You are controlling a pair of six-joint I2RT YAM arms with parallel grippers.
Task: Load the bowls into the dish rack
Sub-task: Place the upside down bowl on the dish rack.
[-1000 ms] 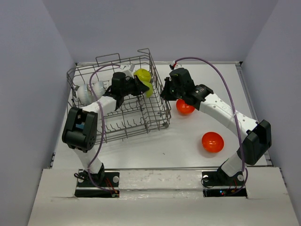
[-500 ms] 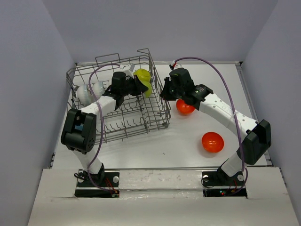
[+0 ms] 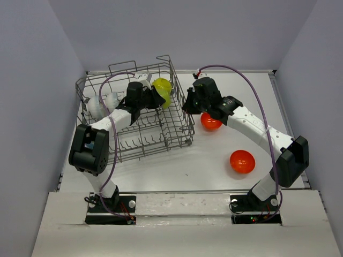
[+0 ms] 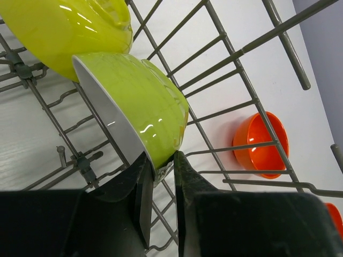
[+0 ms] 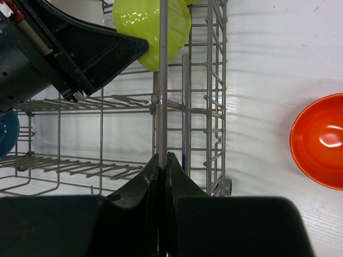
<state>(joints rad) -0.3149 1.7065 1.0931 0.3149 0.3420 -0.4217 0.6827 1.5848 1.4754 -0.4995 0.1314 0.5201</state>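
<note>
Rim of green bowl point(image 4: 139, 107) sits between L gripper point(image 4: 162, 163) jaws, narrowly parted, hold unclear, centre frame. R gripper point(image 5: 162, 159) pinched tight on dish rack point(image 5: 163, 123) wire.

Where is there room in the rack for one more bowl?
In the dish rack, the near rows of tines are bare. The far side is crowded: yellow-green bowls and the left gripper far right, pale bowls far left.
</note>
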